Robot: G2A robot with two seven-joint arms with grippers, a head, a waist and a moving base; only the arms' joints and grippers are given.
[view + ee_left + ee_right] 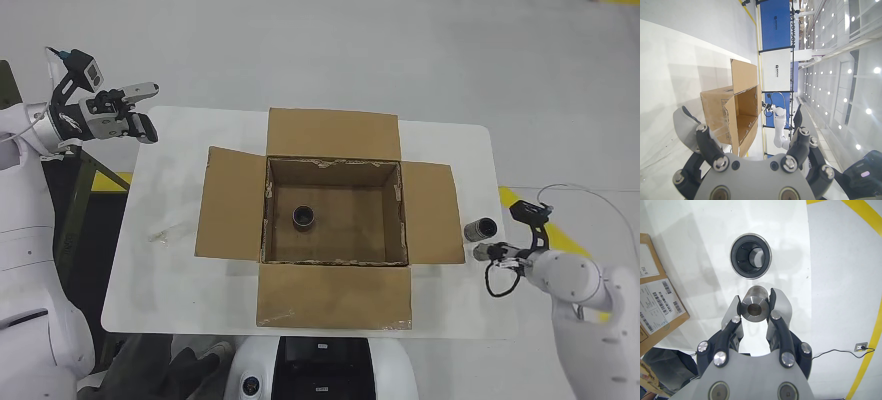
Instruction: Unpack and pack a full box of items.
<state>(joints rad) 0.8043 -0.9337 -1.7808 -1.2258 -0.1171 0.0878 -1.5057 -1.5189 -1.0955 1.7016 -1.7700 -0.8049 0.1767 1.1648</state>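
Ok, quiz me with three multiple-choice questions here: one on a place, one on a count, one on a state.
1. Where is the black sleeve?
A) on the floor
B) on the table beside the cardboard box
C) inside that box

2. How many items are inside the box?
A) one
B) none
C) three

3. The right tool is:
A) open, empty
B) shut on a flap
C) shut on the metal cylinder

Key: 1B, it rests on the white tabletop past the flap; 2A, a single ring lies on the box floor; 3C, both fingers clamp the cylinder's sides.
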